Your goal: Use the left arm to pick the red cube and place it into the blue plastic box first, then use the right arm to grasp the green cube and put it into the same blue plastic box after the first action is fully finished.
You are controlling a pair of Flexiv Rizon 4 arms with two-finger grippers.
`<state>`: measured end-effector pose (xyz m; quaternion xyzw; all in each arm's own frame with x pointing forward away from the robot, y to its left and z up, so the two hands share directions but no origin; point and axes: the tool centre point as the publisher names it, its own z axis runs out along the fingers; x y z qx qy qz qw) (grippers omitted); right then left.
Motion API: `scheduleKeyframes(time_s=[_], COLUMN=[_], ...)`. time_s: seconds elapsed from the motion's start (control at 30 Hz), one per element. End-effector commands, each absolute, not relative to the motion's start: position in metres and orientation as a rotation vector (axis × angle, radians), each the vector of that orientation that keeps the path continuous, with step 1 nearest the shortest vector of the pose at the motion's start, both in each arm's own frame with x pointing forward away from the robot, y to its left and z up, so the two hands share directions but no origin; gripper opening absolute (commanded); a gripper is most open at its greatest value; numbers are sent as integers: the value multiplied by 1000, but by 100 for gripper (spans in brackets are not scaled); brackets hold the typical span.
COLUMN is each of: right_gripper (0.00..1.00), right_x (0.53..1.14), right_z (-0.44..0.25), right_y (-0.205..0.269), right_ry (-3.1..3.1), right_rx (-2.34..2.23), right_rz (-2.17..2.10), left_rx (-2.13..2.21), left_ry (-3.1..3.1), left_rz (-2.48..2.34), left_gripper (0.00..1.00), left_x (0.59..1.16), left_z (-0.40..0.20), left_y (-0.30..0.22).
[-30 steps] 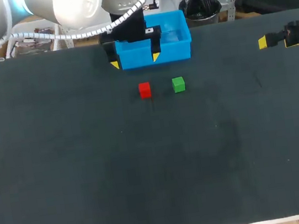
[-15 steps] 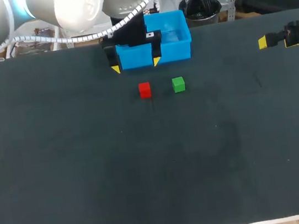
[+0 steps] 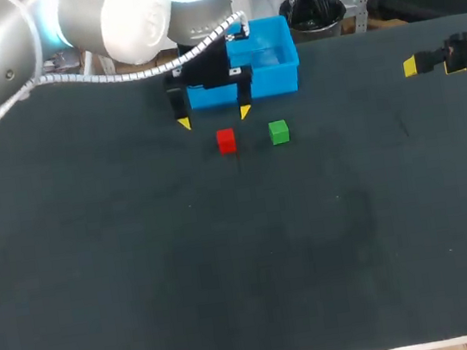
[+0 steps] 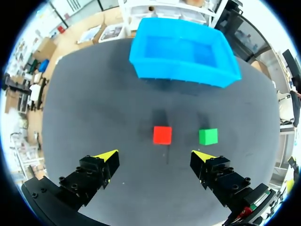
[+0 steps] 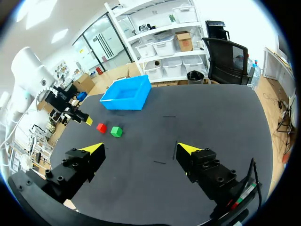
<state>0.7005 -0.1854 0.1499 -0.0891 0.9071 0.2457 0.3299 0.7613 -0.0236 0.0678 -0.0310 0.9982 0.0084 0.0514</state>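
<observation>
Left gripper (image 3: 214, 118) open, fingers spread wide; it hangs over the table (image 3: 230, 271) at the box's (image 3: 276, 78) near wall, between box and cubes. Red cube (image 3: 226, 140) sits on the table just ahead of it, roughly on the centreline between the fingers, not touched by either. Green cube (image 3: 278, 132) is beside red, near but apart, ahead of one fingertip in the left wrist view; box lies beyond both cubes. Right gripper (image 5: 140, 149) open too; parked near the table's far right edge, well apart from cubes and box.
</observation>
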Motion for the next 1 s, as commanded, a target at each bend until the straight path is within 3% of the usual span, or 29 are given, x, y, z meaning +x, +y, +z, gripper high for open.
scheduleKeyframes(time_s=[0.03, 1.0], right_gripper=[100, 100], right_x=[700, 700], right_z=[150, 150], right_y=[-186, -186], right_ry=[2373, 2373], right_rx=[-233, -233], right_rz=[641, 641], left_rx=[-101, -65], left_ry=[3087, 3124], left_rz=[50, 8], left_gripper=[100, 100], left_x=[775, 777], left_z=[55, 8], left_y=[-31, -24])
